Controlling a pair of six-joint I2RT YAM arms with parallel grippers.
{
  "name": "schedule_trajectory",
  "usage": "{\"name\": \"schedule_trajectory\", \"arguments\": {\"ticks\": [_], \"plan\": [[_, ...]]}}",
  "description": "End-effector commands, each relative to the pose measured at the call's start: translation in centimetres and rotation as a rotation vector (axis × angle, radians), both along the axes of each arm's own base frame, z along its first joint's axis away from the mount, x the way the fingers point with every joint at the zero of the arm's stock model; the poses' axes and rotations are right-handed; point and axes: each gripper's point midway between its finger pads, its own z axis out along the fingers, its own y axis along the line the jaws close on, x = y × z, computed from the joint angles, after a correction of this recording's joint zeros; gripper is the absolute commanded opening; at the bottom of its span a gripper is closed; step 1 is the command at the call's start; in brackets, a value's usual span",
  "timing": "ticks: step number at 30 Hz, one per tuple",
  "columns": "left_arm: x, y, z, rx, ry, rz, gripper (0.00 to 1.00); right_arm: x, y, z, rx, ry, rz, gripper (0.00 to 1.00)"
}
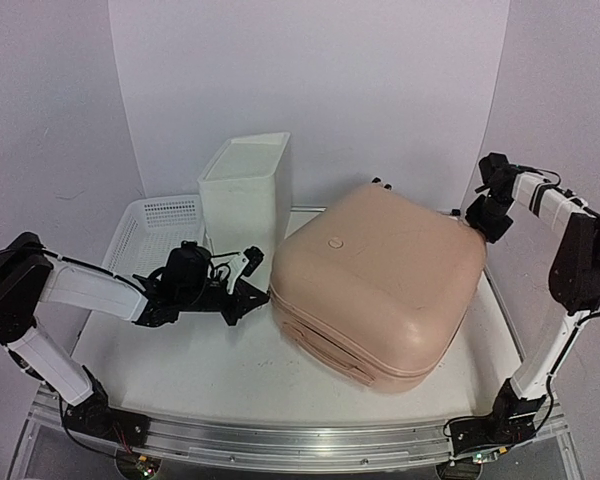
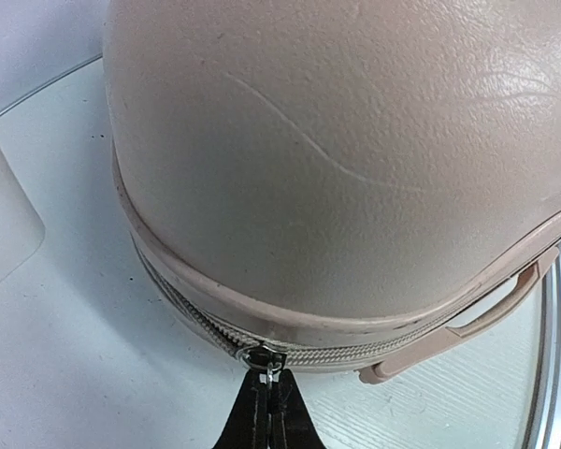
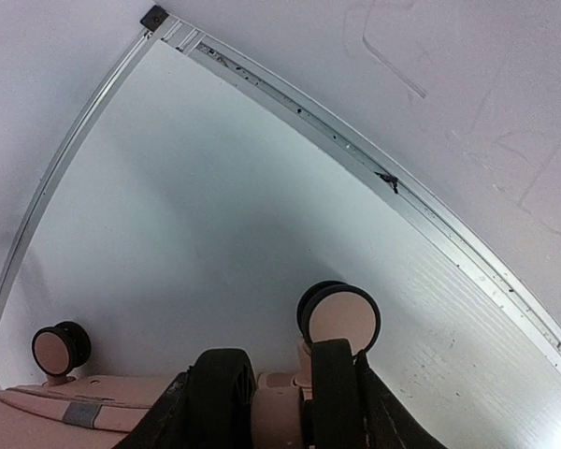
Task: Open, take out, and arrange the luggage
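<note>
The luggage (image 1: 380, 280), a peach-pink hard-shell suitcase, lies flat on the white table with its zipper seam (image 2: 374, 354) running round the side. My left gripper (image 1: 248, 297) is at its left edge; in the left wrist view this gripper (image 2: 269, 382) is shut on the metal zipper pull (image 2: 265, 358). My right gripper (image 1: 483, 215) is at the far right corner. There its fingers (image 3: 337, 388) close on the pink caster mount (image 3: 279, 412), just below a black-and-pink wheel (image 3: 341, 316). A second wheel (image 3: 56, 348) shows further left.
A tall white plastic box (image 1: 245, 190) stands just left of the suitcase, with a white mesh basket (image 1: 155, 225) beside it. A pink side handle (image 2: 491, 318) sticks out near the zipper. An aluminium rail (image 3: 355, 154) edges the table under white backdrop walls.
</note>
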Motion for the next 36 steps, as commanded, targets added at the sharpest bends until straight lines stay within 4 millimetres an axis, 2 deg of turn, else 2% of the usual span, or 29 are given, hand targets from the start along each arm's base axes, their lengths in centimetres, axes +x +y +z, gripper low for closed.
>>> {"name": "schedule_trajectory", "arguments": {"ticks": [1,3,5,8,10,13,15,18,20,22,23,24,26,28,30,32,34,36], "plan": [[-3.8,-4.4,4.6,-0.142,0.008,-0.133,0.00,-3.8,-5.8,-0.3,-0.081,-0.006,-0.375,0.00],[-4.0,-6.5,4.3,-0.146,0.053,-0.078,0.00,-4.0,-5.7,-0.4,-0.075,-0.017,-0.381,0.00],[-2.2,-7.9,4.1,-0.191,0.175,0.027,0.00,-4.2,-5.6,-0.4,-0.072,-0.016,-0.372,0.00],[-0.1,-10.9,5.9,-0.227,0.192,0.034,0.00,-5.0,-5.1,-0.6,-0.057,-0.003,-0.343,0.00],[2.2,-11.7,6.9,-0.227,0.131,0.104,0.00,-6.0,-4.4,-1.3,-0.034,0.010,-0.316,0.00],[5.8,-12.5,8.4,-0.204,0.019,0.186,0.00,-6.9,-2.6,-1.2,0.011,0.002,-0.222,0.00],[7.2,-12.9,9.7,-0.200,-0.023,0.194,0.00,-7.9,-1.3,-1.1,0.029,0.005,-0.137,0.00],[9.1,-12.4,9.9,-0.151,-0.040,0.225,0.00,-9.7,0.5,-0.9,0.043,0.006,0.015,0.05],[10.5,-11.5,9.0,-0.108,0.000,0.232,0.00,-10.9,2.3,-0.9,0.068,0.001,0.172,0.18],[11.4,-10.8,8.0,-0.084,0.051,0.198,0.00,-11.8,4.5,-0.8,0.092,-0.006,0.386,0.38],[11.8,-10.2,7.6,-0.075,0.059,0.198,0.00,-12.6,5.0,-0.7,0.081,0.008,0.461,0.48],[12.0,-9.6,7.3,-0.062,0.052,0.195,0.00,-13.3,5.2,-0.2,0.052,0.017,0.536,0.64],[12.1,-8.8,7.2,-0.039,0.025,0.187,0.00,-14.6,4.3,1.7,-0.046,0.040,0.600,0.85],[11.8,-8.5,7.2,-0.035,0.021,0.162,0.00,-15.4,3.2,4.7,-0.152,0.050,0.632,0.97],[11.4,-8.5,7.2,-0.034,0.024,0.141,0.00,-15.6,2.6,7.9,-0.234,0.037,0.672,0.98],[11.1,-8.3,6.8,-0.027,0.031,0.133,0.00,-15.4,3.6,10.4,-0.288,0.015,0.776,0.98],[10.8,-8.2,6.3,-0.018,0.041,0.129,0.00,-15.4,7.6,11.7,-0.329,-0.017,1.001,0.98],[10.7,-8.0,6.0,-0.013,0.049,0.125,0.00,-16.4,12.4,11.9,-0.401,-0.035,1.275,0.98]]}}
